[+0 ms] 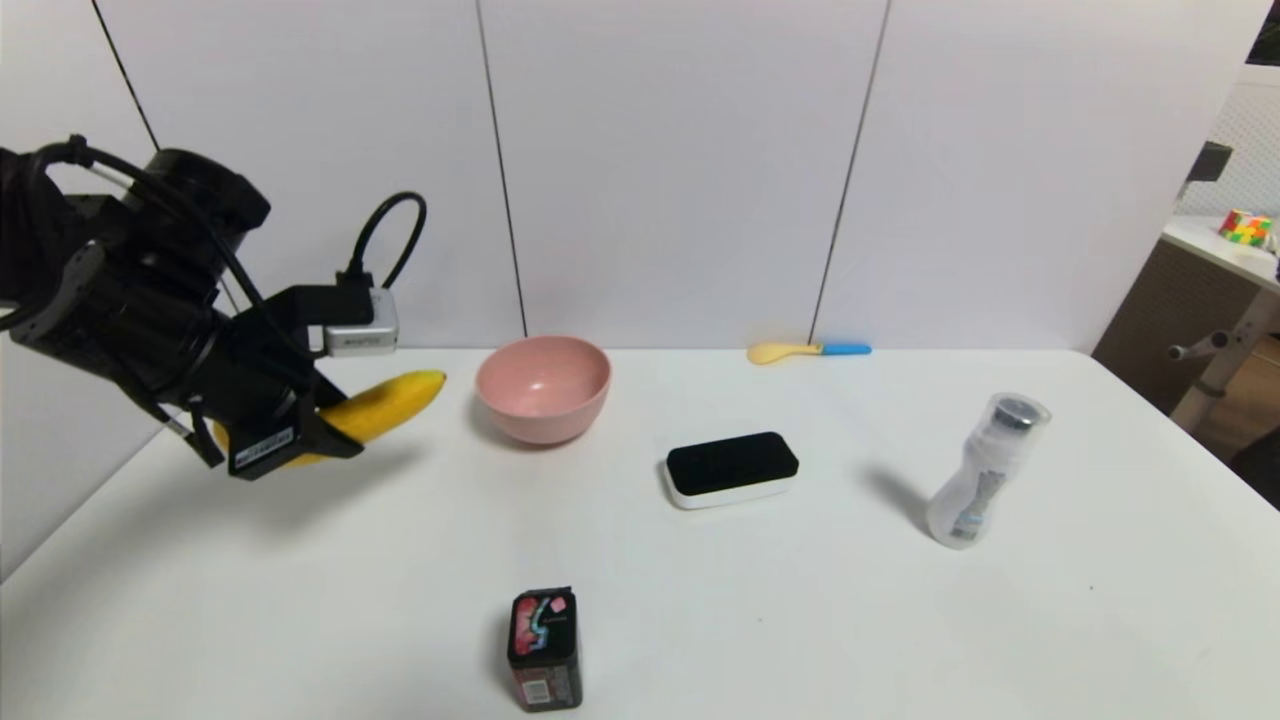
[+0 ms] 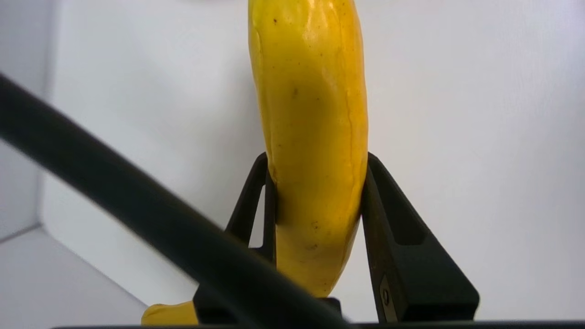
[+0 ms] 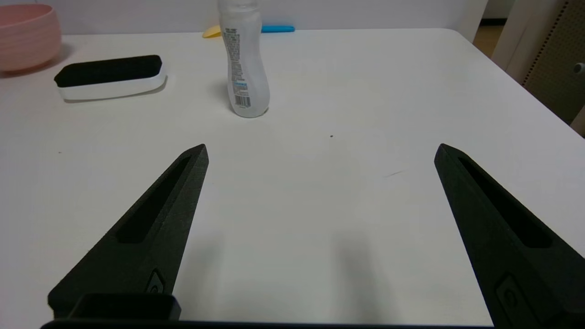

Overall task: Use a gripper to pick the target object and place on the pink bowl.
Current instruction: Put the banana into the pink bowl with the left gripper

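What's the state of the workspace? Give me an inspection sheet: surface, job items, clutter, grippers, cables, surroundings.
Surface: white table, small dark specks.
Job items: banana held above the table; bowl upright, nothing seen inside.
Clutter: eraser, spoon, bottle upright, dark box.
Grippers: left gripper shut on banana, left of bowl; right gripper open over table, empty.
Cables: black cable looping above left gripper.
Surroundings: pale panels behind; puzzle cube far right.
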You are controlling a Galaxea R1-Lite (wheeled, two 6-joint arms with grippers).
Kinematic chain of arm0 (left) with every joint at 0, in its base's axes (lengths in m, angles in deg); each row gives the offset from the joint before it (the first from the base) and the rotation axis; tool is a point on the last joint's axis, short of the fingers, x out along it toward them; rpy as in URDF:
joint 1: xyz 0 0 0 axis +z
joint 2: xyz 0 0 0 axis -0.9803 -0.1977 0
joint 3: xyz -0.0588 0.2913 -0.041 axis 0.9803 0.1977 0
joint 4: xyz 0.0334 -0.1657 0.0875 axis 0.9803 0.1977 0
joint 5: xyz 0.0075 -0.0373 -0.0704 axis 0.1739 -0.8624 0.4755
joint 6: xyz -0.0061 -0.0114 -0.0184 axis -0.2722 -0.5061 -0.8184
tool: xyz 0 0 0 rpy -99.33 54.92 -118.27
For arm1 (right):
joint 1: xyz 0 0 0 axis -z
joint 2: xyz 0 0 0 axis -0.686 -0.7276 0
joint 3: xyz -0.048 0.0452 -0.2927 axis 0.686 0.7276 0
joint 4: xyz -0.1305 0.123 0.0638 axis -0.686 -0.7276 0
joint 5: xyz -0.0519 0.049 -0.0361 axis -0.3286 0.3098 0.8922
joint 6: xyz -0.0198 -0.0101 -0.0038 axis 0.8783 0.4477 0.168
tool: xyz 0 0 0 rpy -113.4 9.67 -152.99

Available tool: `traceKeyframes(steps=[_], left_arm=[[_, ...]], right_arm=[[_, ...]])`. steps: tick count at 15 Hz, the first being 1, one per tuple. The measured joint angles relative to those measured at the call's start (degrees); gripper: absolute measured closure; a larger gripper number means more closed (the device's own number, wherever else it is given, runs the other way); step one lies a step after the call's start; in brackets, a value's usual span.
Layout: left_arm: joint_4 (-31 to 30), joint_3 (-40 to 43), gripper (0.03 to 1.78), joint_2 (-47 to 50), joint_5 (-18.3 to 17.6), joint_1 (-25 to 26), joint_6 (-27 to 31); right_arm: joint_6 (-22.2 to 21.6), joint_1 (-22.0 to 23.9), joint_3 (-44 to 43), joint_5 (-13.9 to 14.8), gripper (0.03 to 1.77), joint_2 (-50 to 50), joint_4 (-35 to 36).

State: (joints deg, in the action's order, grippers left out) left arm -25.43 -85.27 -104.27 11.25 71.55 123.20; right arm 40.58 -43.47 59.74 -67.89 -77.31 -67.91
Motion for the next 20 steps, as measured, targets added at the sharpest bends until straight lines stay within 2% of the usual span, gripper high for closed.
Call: traceKeyframes(steps=[3,6,10,14,20], left_arm=[[0.0,-8.9,1.25,-2.3,-1.0,-4.1,-3.7],[-0.5,-14.4,1.25,-5.9,-5.5,-7.6,-7.0],[-1.5,-21.5,1.25,-12.3,-12.1,-10.0,-7.7],[-7.9,-27.5,1.25,-19.1,-15.7,-10.9,-7.9],[-13.7,-31.5,1.25,-26.4,-18.5,-11.9,-9.8]], right_arm=[[0.0,0.0,0.0,0.0,0.09,0.0,0.0],[0.0,0.0,0.0,0.1,0.09,0.0,0.0],[0.0,0.0,0.0,0.0,0.09,0.0,0.0],[0.1,0.0,0.0,0.0,0.09,0.0,0.0],[0.0,0.0,0.0,0.0,0.09,0.0,0.0]])
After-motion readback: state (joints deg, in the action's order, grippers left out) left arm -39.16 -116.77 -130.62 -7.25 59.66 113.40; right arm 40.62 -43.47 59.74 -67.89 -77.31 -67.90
